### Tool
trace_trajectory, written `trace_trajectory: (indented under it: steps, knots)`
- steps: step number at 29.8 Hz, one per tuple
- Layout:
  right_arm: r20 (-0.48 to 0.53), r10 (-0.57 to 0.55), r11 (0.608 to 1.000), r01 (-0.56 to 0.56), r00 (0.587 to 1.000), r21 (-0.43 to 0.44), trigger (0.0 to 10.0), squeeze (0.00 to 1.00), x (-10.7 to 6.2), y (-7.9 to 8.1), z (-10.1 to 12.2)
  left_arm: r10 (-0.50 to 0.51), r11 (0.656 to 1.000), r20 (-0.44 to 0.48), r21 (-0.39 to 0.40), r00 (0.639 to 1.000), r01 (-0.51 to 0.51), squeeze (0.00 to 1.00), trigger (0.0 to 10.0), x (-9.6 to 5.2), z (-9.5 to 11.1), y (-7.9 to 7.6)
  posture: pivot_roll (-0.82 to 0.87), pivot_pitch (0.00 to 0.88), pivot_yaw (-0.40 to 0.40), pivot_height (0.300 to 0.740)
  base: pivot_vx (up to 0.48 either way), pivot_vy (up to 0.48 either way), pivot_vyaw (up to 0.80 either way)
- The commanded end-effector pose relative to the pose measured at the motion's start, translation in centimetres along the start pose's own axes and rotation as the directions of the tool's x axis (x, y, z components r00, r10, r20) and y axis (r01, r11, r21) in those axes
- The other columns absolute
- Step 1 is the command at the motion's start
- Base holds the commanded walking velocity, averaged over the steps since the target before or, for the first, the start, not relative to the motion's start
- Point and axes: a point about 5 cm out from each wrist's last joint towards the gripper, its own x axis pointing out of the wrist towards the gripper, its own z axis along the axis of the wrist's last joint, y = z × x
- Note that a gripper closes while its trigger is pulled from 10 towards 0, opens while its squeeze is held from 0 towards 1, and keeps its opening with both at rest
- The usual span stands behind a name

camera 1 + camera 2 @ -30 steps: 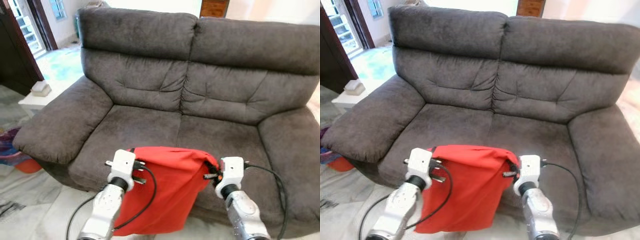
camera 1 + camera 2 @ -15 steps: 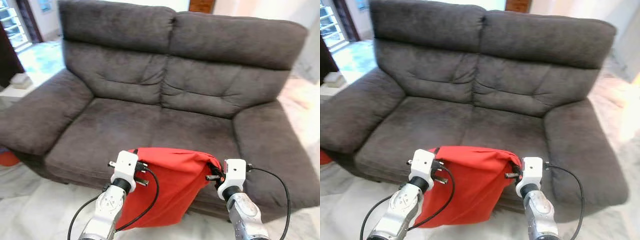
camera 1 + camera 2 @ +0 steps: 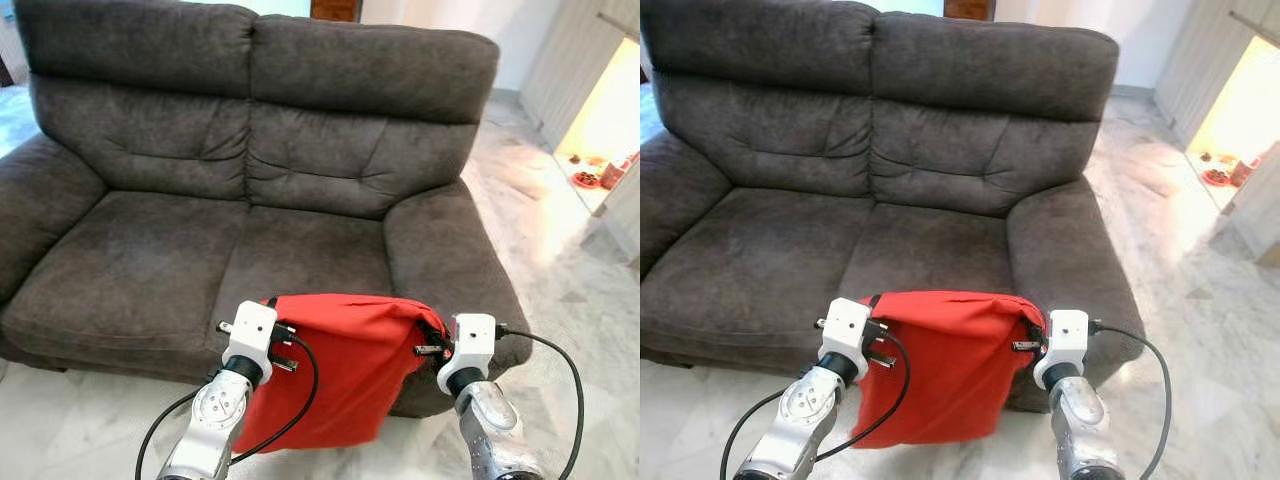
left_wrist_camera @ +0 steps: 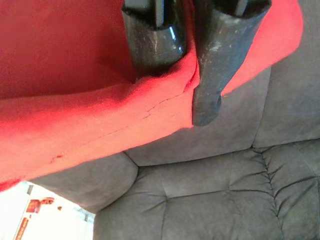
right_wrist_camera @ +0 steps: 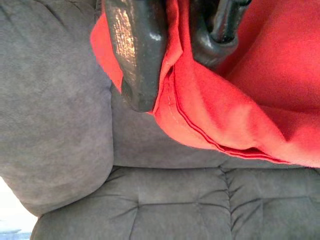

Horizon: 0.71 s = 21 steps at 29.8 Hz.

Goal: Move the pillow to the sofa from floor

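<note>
A red pillow hangs in the air between the two arms, in front of the near edge of a dark grey sofa. It is held by its two upper corners, so the top edge is stretched almost flat and the rest of the cloth hangs down toward the floor. The lower part of the pillow is in front of the sofa's front face, and its upper edge is about level with the seat.

The left end effector is clenched on the left upper corner of the pillow; in the left wrist view the red cloth is pinched between the two black fingers, with the grey seat and backrest behind. The right end effector is grasping the right upper corner in the same way; the seam of the cloth passes between its fingers. In the head views the white wrist blocks are seen at both sides of the pillow, each with a black cable going back along the silver arm.

The pillow is before the right seat of the sofa, near the right armrest. The floor is pale marble. Far on the right, a bright doorway has some small red things on the ground, too small to tell.
</note>
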Motion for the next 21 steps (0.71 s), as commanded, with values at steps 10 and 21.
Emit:
trace_trajectory:
  steps: [10,21]
  knots:
    - [0.069,-0.034,0.999,0.032,0.997,0.022,10.0,0.0,0.33,-0.39,1.36,0.059,0.997,0.084,-0.05,0.995,-0.055,0.0,10.0,0.18,1.56,1.44,0.08,0.089,-0.044,0.74,0.0,0.0,0.0]
    - [0.07,-0.039,0.999,0.037,0.997,0.024,10.0,0.0,0.35,-0.44,1.37,0.037,0.999,0.082,-0.026,0.996,-0.035,0.0,10.0,0.11,1.49,1.36,0.08,0.092,-0.046,0.74,0.0,0.213,0.0]
